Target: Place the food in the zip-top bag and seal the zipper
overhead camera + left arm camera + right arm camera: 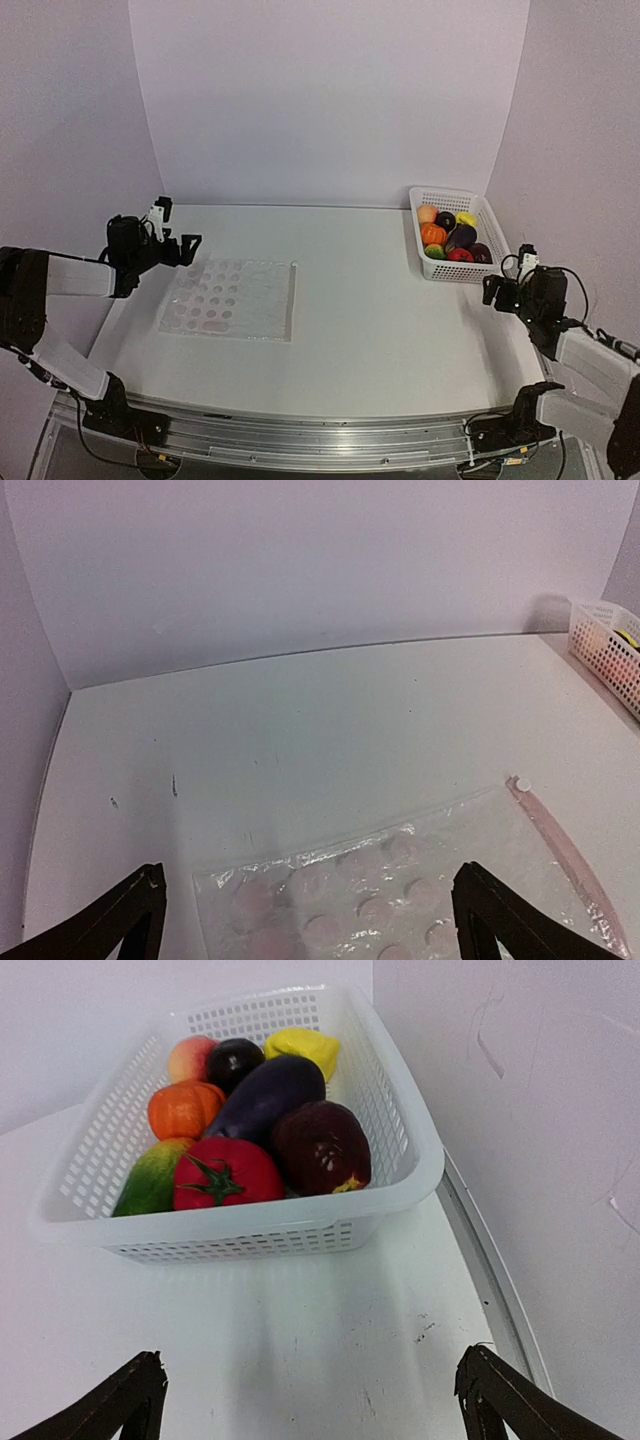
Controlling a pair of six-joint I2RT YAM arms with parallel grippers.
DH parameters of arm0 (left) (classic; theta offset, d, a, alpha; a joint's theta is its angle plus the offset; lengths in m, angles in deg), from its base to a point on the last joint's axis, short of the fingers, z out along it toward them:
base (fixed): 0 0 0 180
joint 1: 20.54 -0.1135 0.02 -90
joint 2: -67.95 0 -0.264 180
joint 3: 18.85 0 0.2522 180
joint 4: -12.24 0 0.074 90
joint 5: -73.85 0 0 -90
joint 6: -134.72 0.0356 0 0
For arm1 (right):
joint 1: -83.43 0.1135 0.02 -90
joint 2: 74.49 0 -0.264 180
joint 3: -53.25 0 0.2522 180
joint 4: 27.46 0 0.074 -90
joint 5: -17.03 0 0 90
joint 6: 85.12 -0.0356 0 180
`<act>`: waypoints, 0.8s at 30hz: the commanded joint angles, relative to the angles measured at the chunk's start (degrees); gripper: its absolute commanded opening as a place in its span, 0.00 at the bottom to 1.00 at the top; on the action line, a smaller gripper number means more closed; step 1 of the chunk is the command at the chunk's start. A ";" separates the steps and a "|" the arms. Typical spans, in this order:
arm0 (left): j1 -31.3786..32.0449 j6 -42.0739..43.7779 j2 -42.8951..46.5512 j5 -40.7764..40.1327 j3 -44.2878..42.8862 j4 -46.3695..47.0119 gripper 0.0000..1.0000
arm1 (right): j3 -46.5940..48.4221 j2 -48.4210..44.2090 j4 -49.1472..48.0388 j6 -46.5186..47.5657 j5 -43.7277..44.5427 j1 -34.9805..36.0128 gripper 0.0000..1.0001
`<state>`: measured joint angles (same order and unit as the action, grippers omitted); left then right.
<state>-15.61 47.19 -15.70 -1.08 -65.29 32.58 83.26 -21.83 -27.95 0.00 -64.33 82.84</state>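
Observation:
The zip-top bag (230, 298) lies flat and empty on the left of the table, its white dots showing. It fills the bottom of the left wrist view (400, 890). The zipper (560, 845) runs along the bag's right edge, with a small slider at its far end. My left gripper (185, 245) is open and empty, above the bag's far left corner (312, 925). The food (452, 238) lies piled in a white basket (497, 232): tomato (225, 1172), eggplant (265, 1095), orange pumpkin (185, 1108), peach, lemon and others. My right gripper (497, 290) is open and empty, just short of the basket's near side (312, 1405).
The white perforated basket (240, 1228) stands at the back right, close to the right wall. A metal rail (490, 1280) runs along the table's right edge. White walls close in the back and both sides.

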 commanded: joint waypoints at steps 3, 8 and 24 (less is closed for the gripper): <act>9.49 5.01 1.21 -0.16 -19.50 -41.59 1.00 | 3.79 -15.71 21.19 -2.43 -8.02 0.23 0.99; 23.42 2.89 -9.92 -2.75 -37.21 -67.29 1.00 | 13.42 -14.62 26.19 -9.61 -16.93 0.23 0.99; 37.79 -10.85 -41.05 -21.83 -68.52 -80.36 0.99 | 48.34 20.48 48.90 -28.39 -1.04 22.48 0.70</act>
<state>23.06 42.39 -54.63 -16.07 -128.58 -46.24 127.14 -3.27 12.73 -25.67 -76.03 97.38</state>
